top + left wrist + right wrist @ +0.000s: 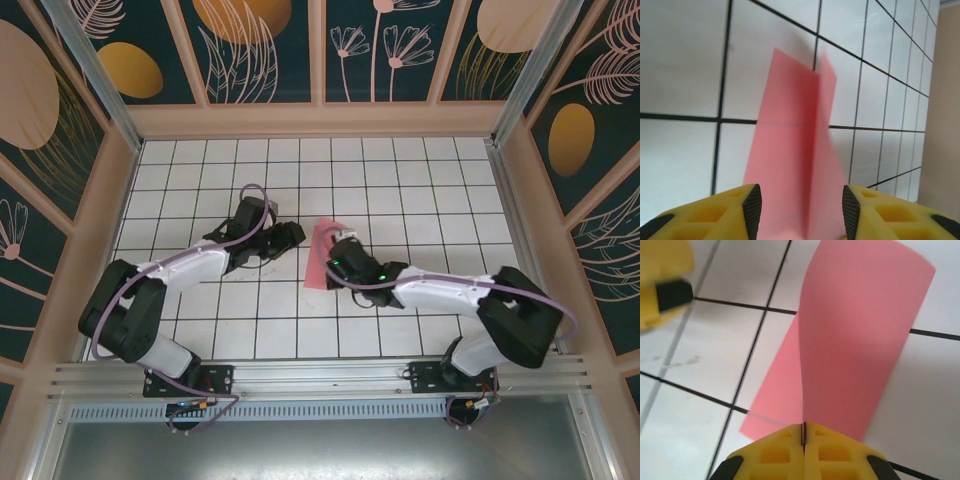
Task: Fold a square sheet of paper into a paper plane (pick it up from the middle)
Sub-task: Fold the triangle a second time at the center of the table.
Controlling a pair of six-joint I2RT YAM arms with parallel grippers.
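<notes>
The square sheet of paper (320, 250), salmon-pink, sits mid-table, bent upward along a centre crease. My right gripper (336, 262) is shut on the near end of that crease. In the right wrist view the paper (855, 335) rises from the closed gripper (803, 432), one half lying flat and the other standing up. My left gripper (290, 237) is open just left of the sheet. In the left wrist view the raised crease of the paper (790, 150) runs between the left gripper's (801, 210) spread pads (752, 210), touching neither.
White gridded tabletop (420, 190) with wooden walls on three sides. A yellow finger of the left gripper (662, 290) shows at the upper left of the right wrist view, close to the sheet.
</notes>
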